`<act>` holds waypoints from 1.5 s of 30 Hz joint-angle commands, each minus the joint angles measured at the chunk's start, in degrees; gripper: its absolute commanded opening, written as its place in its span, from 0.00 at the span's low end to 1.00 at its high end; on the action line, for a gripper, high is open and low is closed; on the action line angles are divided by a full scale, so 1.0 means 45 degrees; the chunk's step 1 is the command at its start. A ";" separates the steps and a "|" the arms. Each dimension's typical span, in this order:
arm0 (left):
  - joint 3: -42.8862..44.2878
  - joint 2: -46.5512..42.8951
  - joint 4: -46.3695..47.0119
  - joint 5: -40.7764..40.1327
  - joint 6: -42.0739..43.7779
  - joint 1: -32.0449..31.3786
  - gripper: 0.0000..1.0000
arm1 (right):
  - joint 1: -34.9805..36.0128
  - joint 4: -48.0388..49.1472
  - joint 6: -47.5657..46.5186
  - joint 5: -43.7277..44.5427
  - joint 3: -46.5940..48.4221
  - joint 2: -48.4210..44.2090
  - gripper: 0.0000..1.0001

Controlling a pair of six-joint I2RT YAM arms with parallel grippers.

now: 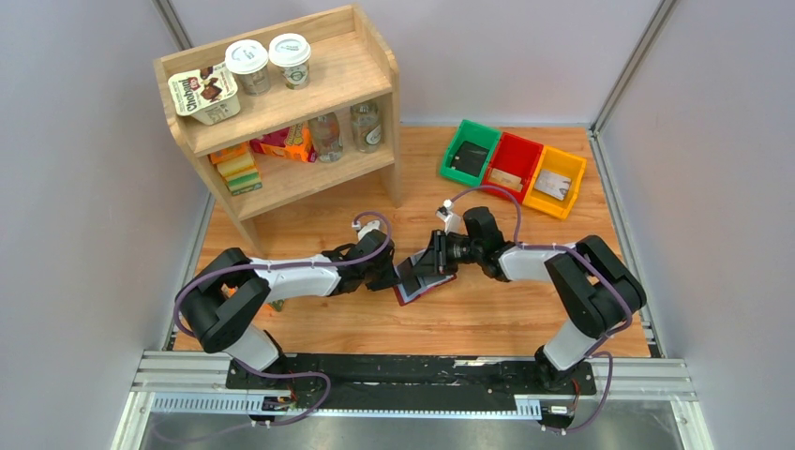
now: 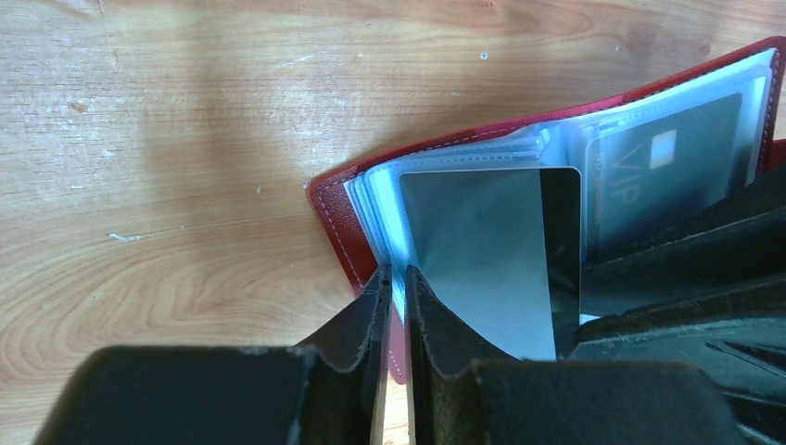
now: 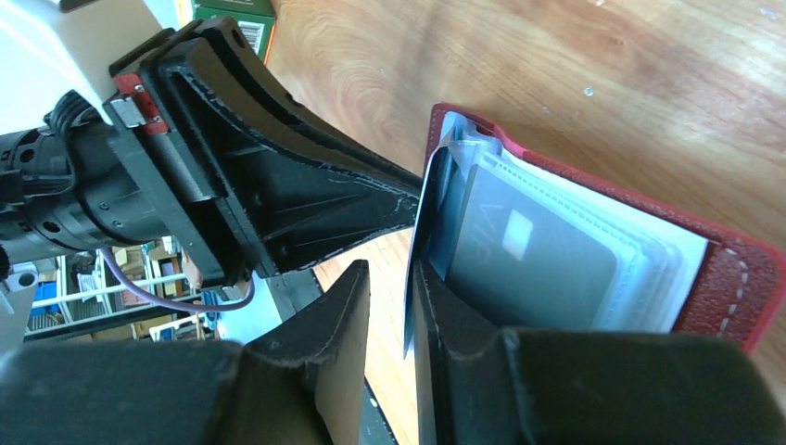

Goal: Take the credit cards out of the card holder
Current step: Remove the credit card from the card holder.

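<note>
Light wooden table (image 1: 525, 319) fills the middle of the room, with a wooden shelf (image 1: 375, 84) at the upper left of the overhead view and three coloured bins (image 1: 525, 142) at the upper right. Both arms meet at the centre of the table, where the card holder (image 1: 419, 286) lies open, its dark red cover down on the wood and its clear sleeves facing up. In the left wrist view the left gripper (image 2: 397, 295) is clenched on the near edge of the card holder, with only a very thin slit between its fingers and the red cover and a pale leaf inside that slit. A grey card (image 2: 473, 250) with a black stripe stands out over the sleeves, just beside those fingers. A second card (image 3: 533, 255), grey with a small pale square, sits inside a sleeve. In the right wrist view the right gripper (image 3: 389, 301) is not closed: the thin edge of a card or leaf rests against one finger, and wood shows in the gap to the other finger.
</note>
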 commanded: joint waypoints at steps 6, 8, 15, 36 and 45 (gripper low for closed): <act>0.0078 0.0673 -0.1529 -0.0102 0.0586 -0.0080 0.15 | 0.0160 0.0860 0.0360 -0.0737 0.0191 0.0614 0.25; 0.0117 0.0654 -0.1588 -0.0102 0.0665 -0.0079 0.15 | 0.0160 0.0821 0.0516 -0.0524 0.0231 0.1005 0.25; 0.0312 0.0693 -0.1919 -0.0121 0.1016 -0.0079 0.15 | 0.0394 0.0762 0.0673 -0.0484 0.0757 0.1788 0.28; 0.0762 0.0966 -0.2974 -0.0609 0.1466 -0.0080 0.01 | -0.0562 0.1817 0.1318 -0.1323 -0.0042 0.1203 0.17; 0.0801 0.1025 -0.2994 -0.0571 0.1505 -0.0099 0.00 | -0.1460 0.1759 0.1123 -0.1597 -0.0530 0.0851 0.10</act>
